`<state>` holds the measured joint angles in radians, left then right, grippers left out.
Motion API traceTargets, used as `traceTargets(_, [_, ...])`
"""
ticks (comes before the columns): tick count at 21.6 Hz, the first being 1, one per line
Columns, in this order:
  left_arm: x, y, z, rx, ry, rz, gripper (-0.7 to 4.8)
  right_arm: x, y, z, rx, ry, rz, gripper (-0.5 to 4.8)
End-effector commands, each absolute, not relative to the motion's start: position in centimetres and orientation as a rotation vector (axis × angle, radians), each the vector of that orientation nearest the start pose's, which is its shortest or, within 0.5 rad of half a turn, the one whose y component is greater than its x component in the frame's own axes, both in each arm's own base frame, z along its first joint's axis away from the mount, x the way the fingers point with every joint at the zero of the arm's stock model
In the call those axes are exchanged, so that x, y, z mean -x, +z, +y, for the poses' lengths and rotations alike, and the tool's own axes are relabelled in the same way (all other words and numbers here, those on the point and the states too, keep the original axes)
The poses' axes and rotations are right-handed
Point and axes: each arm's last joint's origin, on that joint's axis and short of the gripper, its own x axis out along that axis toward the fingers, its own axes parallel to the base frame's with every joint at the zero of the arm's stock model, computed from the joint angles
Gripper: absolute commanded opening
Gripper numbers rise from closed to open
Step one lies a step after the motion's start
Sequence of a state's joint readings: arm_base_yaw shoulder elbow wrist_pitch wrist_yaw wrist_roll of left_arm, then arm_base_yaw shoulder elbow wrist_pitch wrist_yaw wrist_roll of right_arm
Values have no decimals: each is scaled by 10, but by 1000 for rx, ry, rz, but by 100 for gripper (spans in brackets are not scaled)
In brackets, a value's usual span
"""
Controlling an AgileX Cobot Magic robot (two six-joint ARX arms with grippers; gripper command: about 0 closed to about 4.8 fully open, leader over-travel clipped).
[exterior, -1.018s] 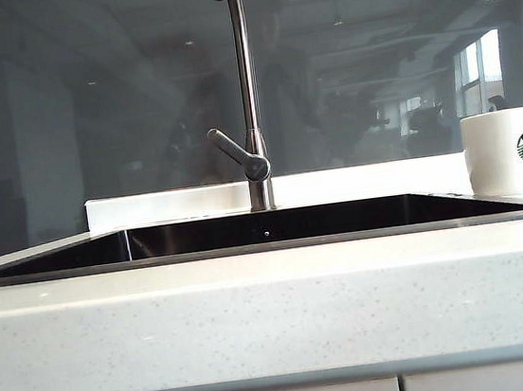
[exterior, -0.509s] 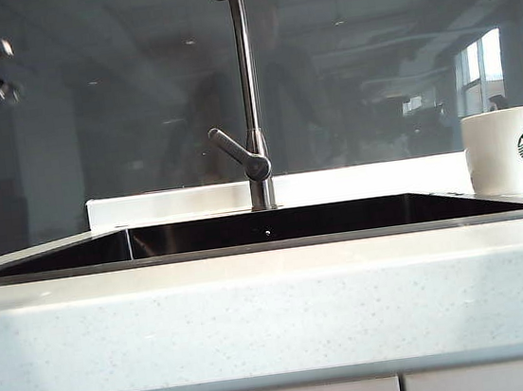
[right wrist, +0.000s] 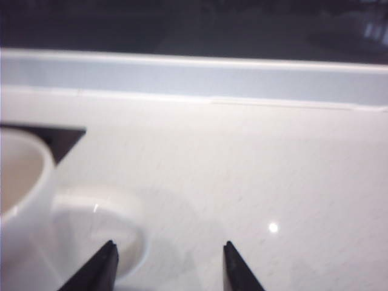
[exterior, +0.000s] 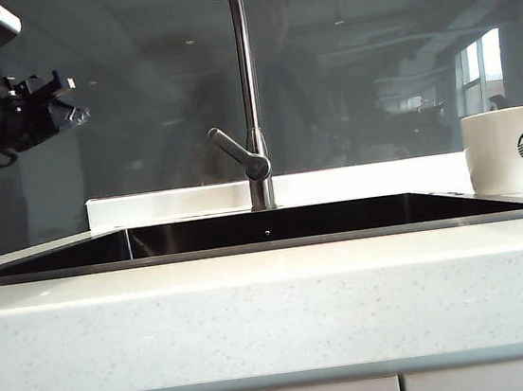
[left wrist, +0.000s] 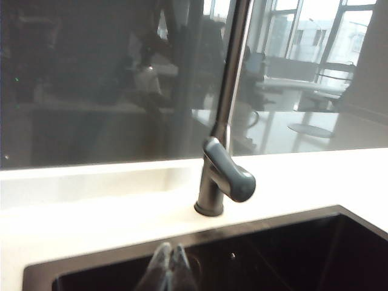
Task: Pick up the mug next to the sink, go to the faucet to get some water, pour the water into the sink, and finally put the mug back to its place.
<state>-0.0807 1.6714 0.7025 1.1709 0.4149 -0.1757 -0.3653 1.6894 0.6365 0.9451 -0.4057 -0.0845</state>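
- Nothing of the task is done yet, judging from the exterior view: you see the mug [exterior: 509, 150] standing upright on the countertop [exterior: 276, 313] to the right of the sink [exterior: 265, 227], the faucet [exterior: 246, 92] untouched, and the left gripper [exterior: 64, 100] hanging high over the left side.
- Your left wrist view shows the left gripper's [left wrist: 170, 270] fingers pressed together, empty, above the sink [left wrist: 291, 254] near the faucet [left wrist: 221, 163].
- Your right wrist view shows the right gripper [right wrist: 168, 267] partly open, empty, just beside the mug's [right wrist: 27, 200] handle [right wrist: 103, 221]; picking up, filling, pouring and returning all remain.
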Motion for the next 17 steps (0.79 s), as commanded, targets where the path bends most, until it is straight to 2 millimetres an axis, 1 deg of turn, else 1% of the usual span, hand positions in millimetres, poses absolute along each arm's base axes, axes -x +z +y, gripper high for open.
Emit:
traceTargets(1, [-329, 223, -38, 131, -517, -190, 0, -305, 169, -100, 66, 65, 95, 239])
traceTargets(11, [-331, 224, -39, 130, -536, -186, 0, -310, 158, -98, 71, 65, 86, 239])
traceTargets(15, [-331, 222, -40, 129, -568, -169, -1, -323, 158, -99, 77, 76, 68, 239])
traceTargets(16, [-331, 222, -40, 129, -569, -165, -1, -329, 161, -98, 82, 85, 56, 238])
traceTargets(17, [-331, 222, -40, 129, -570, -164, -1, -331, 163, -98, 83, 86, 52, 238])
